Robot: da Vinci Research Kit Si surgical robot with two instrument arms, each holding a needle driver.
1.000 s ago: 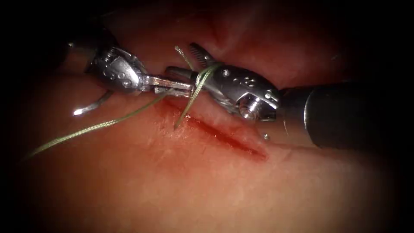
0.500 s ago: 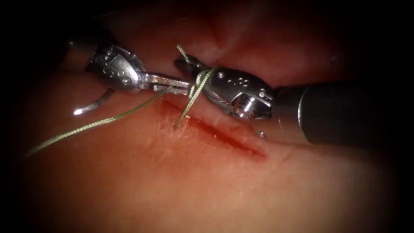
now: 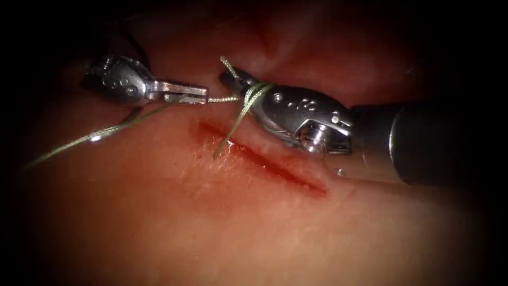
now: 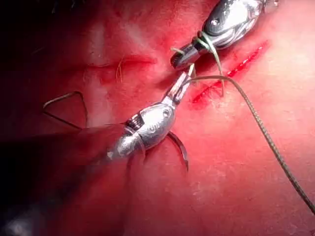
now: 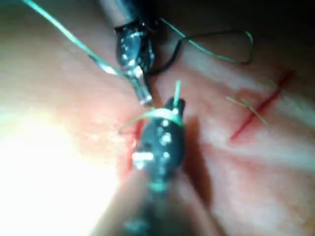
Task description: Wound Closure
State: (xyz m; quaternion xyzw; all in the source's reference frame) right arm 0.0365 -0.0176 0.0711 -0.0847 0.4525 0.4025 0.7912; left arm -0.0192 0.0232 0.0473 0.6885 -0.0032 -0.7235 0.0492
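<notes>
The left tool (image 3: 198, 98) is shut on the green thread (image 3: 222, 99) just left of the cut (image 3: 275, 168). From its jaws a short taut stretch runs to the right tool (image 3: 233, 79), which is shut on the thread's short free end. A loop of thread (image 3: 253, 94) is wrapped around the right tool's jaws and runs down into the tissue at the cut's left end (image 3: 216, 154). The curved needle (image 4: 182, 152) lies free on the tissue under the left tool (image 4: 181, 84), left of the cut; neither tool holds it. The right tool (image 5: 176, 104) carries the loop in its own wrist view too.
The long thread (image 3: 69, 145) trails away to the lower left across the tissue. A slack coil of thread (image 4: 64, 103) lies beyond the left tool's shaft. A second short red mark with cut thread ends (image 5: 256, 113) sits apart from the main cut. Red fluid lines the cut.
The right tool's jaws closed on the short thread end. The left tool then drew back to the left with the thread, stretching it between the two tools.
</notes>
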